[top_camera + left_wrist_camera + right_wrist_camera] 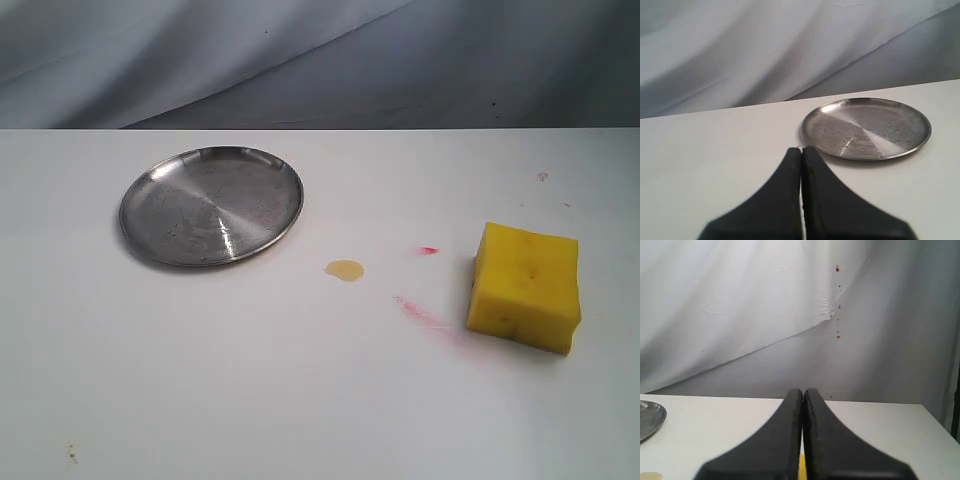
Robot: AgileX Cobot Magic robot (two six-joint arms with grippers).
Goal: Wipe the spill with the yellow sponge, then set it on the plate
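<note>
The left pincer [801, 149] is holding its two dark fingers pressed together with nothing between them, hanging well above the white counter [300, 400]. The plate [866, 128] is lying flat ahead of and below its tips and a little off to one side, apart from them, with its silver face bare and catching the light. The right pincer [803, 390] is likewise keeping its fingers together, gripping nothing. A thin strip of the yellow sponge [802, 467] is showing through the slit low between the fingers, so the sponge is sitting well ahead of and below this pincer; they are not touching. Well off to the plate's side of the right pincer, the spill [345, 270] is resting on the counter as a small pale tan oval, between the plate and the sponge and touching neither. A faint pink streak [425, 313] is running across the counter between the spill and the sponge, and a small red dot [429, 250] is sitting near it, closer to the far edge. Beyond both pincers a grey cloth [320, 50] is hanging in folds behind the counter
</note>
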